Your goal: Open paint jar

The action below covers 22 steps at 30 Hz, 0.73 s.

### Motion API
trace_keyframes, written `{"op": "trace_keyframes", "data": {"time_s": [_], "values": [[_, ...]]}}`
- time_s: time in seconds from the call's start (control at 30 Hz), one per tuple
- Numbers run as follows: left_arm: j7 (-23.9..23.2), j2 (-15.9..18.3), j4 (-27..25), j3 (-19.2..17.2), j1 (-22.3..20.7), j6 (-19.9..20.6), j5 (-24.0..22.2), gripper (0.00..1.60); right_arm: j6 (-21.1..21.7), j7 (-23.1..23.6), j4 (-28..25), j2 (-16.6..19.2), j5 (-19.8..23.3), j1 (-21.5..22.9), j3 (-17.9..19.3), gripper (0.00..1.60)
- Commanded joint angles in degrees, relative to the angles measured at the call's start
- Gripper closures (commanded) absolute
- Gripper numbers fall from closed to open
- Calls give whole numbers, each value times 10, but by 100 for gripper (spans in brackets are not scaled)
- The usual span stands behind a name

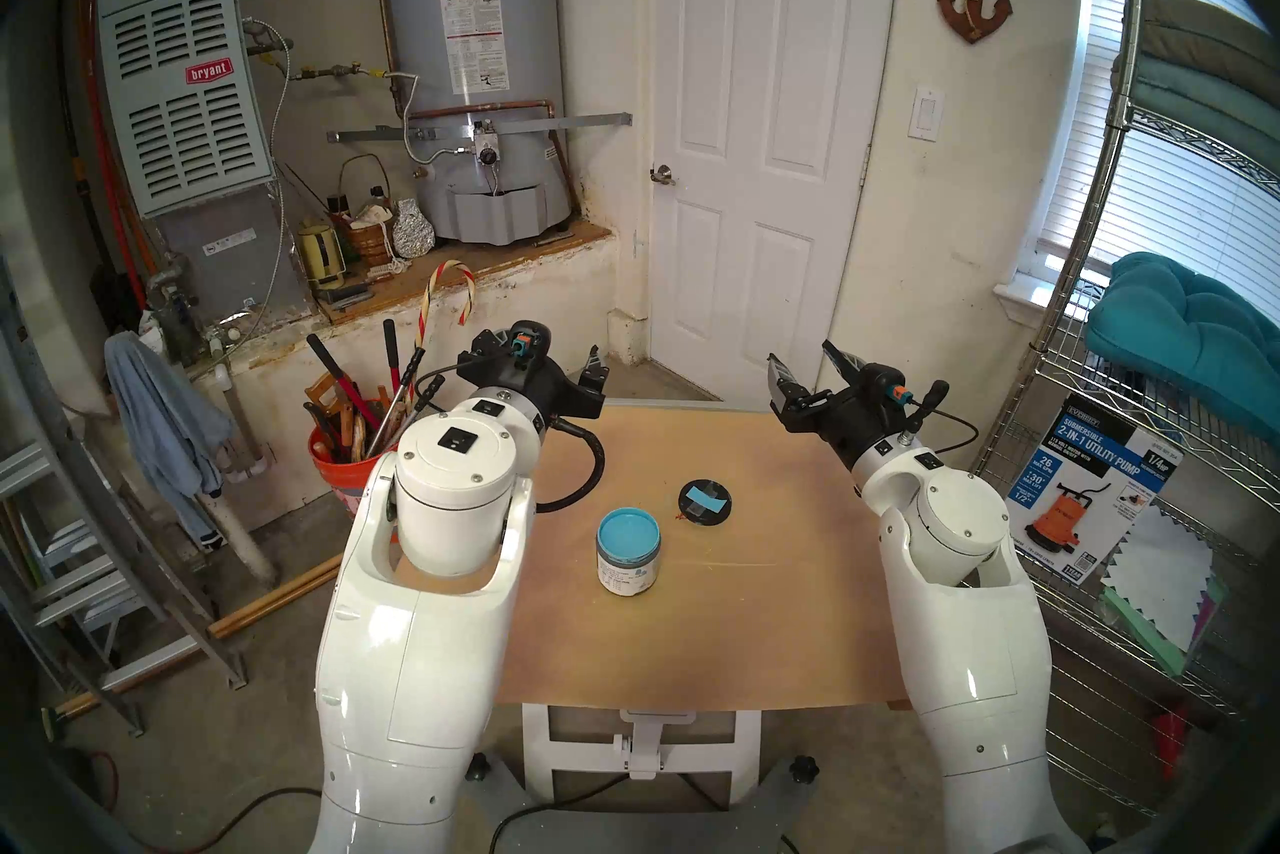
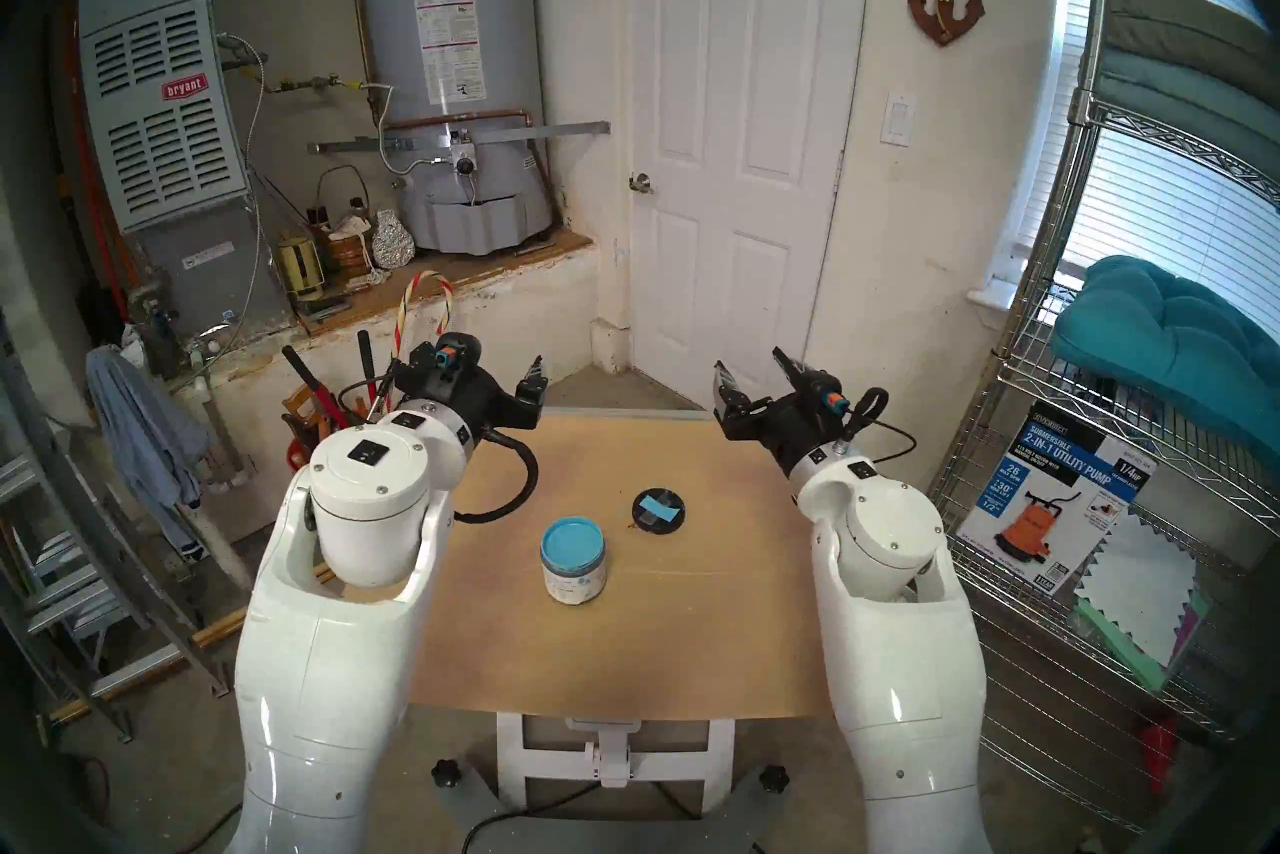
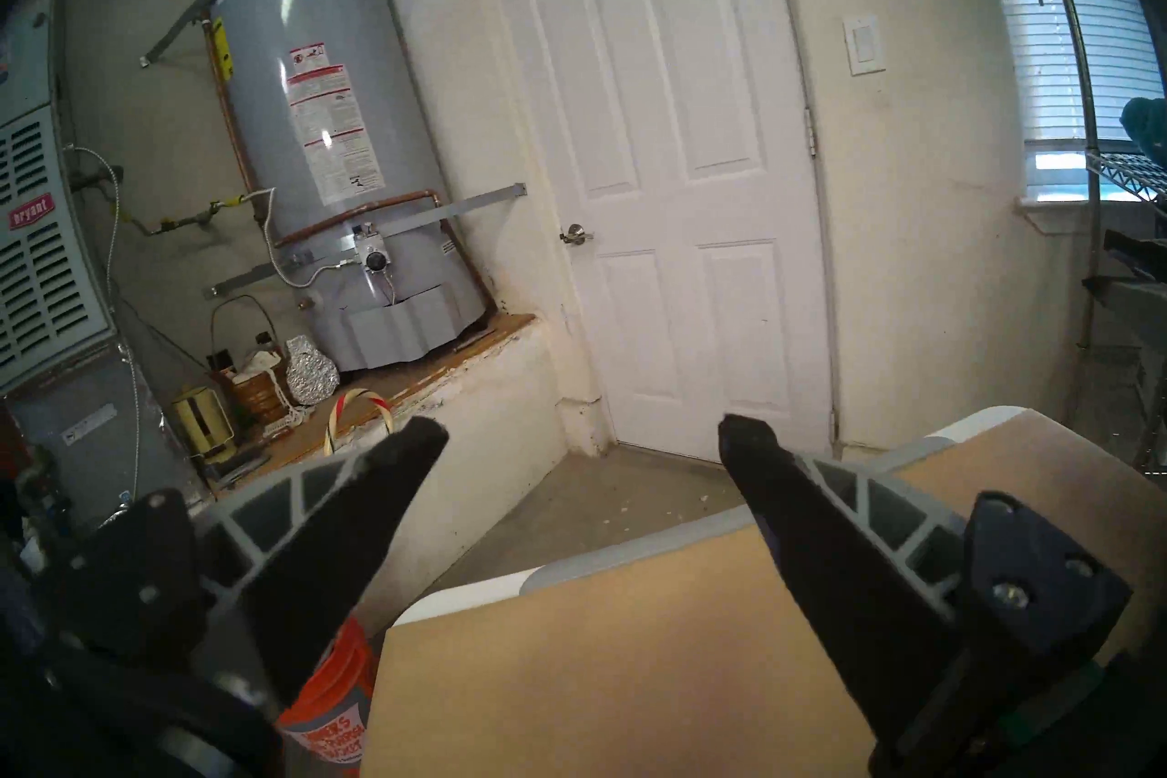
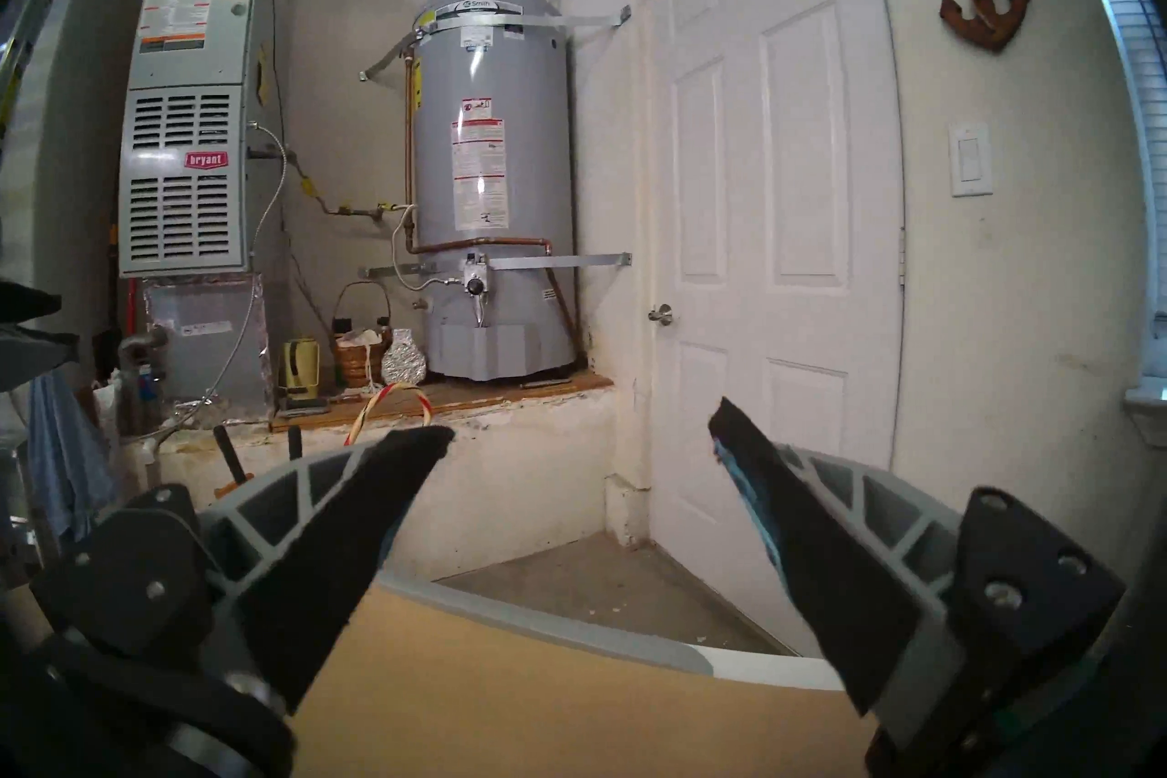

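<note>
The paint jar (image 1: 627,551) (image 2: 573,561) stands upright near the middle of the tan table (image 1: 727,638), its mouth uncovered and showing light-blue paint. Its black round lid (image 1: 705,502) (image 2: 658,511), with a light-blue tape strip on top, lies flat on the table just behind and to the right of the jar. My left gripper (image 1: 582,378) (image 3: 581,436) hovers open and empty above the table's far left corner. My right gripper (image 1: 803,357) (image 4: 581,423) hovers open and empty above the far right corner. One of its fingers (image 4: 745,480) carries a light-blue smear.
An orange bucket of long-handled tools (image 1: 346,457) stands on the floor left of the table, with a ladder (image 1: 104,589) further left. A wire shelf (image 1: 1136,388) with a pump box (image 1: 1094,485) is close on the right. A door (image 1: 762,139) lies beyond the table.
</note>
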Motion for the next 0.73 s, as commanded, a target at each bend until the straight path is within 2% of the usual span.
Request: {"op": "trace_keyframes", "data": {"time_s": [0.0, 0.7], "values": [[67, 4, -16, 18, 10, -25, -14, 0, 16, -18, -36, -29, 12, -7, -3, 0], [293, 17, 12, 83, 8, -83, -90, 0, 40, -30, -56, -25, 9, -15, -7, 0]]}}
